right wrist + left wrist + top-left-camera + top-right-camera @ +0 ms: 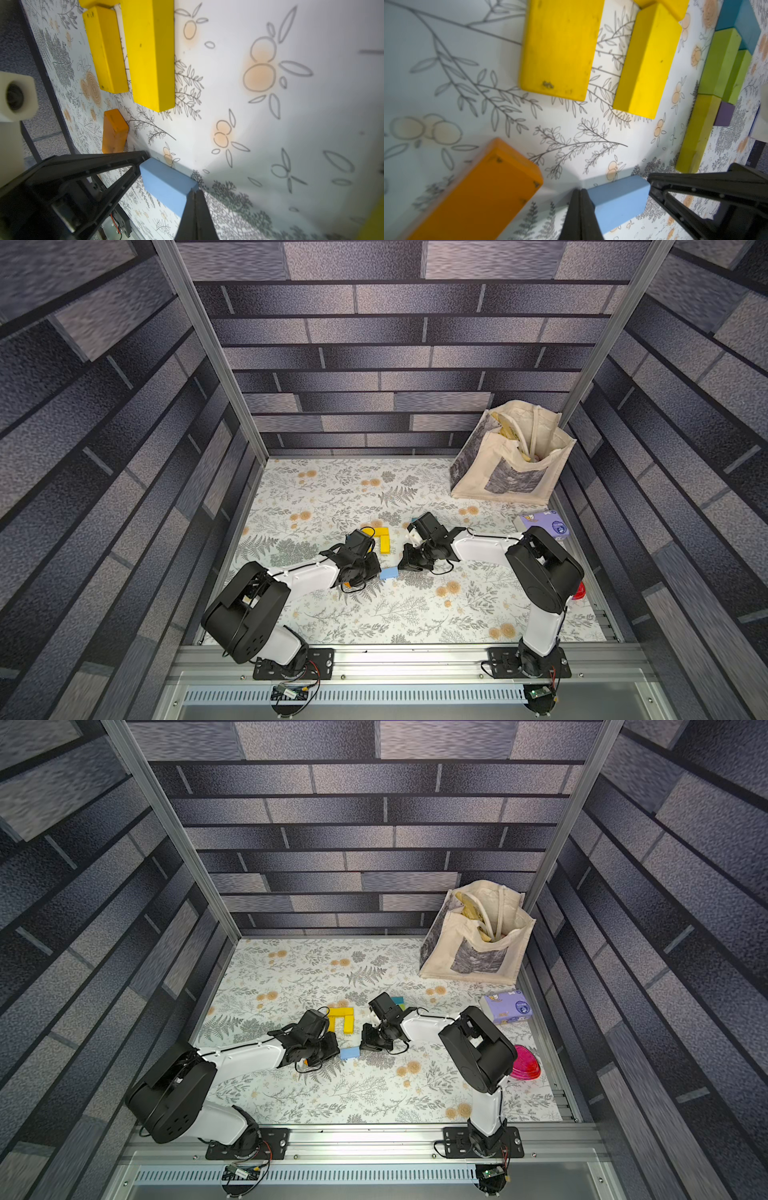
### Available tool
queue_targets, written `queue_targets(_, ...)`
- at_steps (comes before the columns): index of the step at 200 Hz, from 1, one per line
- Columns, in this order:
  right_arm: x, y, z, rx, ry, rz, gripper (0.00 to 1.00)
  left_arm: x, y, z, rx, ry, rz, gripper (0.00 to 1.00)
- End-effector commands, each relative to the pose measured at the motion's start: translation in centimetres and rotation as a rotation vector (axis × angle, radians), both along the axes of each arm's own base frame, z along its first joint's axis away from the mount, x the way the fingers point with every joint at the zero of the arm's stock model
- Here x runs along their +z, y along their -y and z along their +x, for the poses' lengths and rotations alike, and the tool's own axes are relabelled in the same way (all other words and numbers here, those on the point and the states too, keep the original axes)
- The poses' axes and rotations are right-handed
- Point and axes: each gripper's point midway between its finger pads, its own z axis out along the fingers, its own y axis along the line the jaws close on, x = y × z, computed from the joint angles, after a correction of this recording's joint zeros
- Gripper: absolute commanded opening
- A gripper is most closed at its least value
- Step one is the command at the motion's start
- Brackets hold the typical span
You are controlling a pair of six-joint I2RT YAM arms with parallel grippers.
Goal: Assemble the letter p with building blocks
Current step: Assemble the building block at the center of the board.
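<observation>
Three yellow blocks (341,1011) lie mid-desk as an arch that opens toward the front edge. Light blue block (350,1053) lies flat just in front of them. Orange block (477,193) lies flat beside it, toward the left edge. Lime green blocks (720,64), teal block (741,22) and purple block (724,114) lie bunched and touching, on the arch's right-edge side.

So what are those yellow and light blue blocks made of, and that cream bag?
Flat yellow rectangular block: likely painted wood, matte, with dark scuffs and chips. Light blue rectangular block: matte and smooth, soft edges; painted wood or foam, unclear. Cream tote bag: soft cloth, probably canvas; it slouches and creases.
</observation>
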Motion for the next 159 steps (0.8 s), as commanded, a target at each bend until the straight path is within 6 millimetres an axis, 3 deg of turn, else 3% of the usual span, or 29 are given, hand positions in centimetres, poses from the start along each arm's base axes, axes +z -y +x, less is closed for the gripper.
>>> queue_targets(1,-0.4,0.4,-0.7,-0.007,-0.024,-0.005,0.0,-0.2,-0.7,-0.3,-0.01,-0.008,0.038,0.0)
queue_targets(28,-0.3,1.2,-0.9,-0.02,-0.025,-0.033,0.0,-0.1,-1.6,-1.4,-0.007,-0.023,0.064,0.0)
queue_targets(73,-0.4,0.8,-1.1,-0.007,-0.042,-0.017,0.0,-0.2,-1.4,-2.6,-0.046,-0.042,0.04,0.0)
queue_targets(159,-0.2,0.3,-1.8,0.009,-0.057,0.003,0.0,-0.3,0.6,-1.7,-0.105,-0.057,-0.014,0.0)
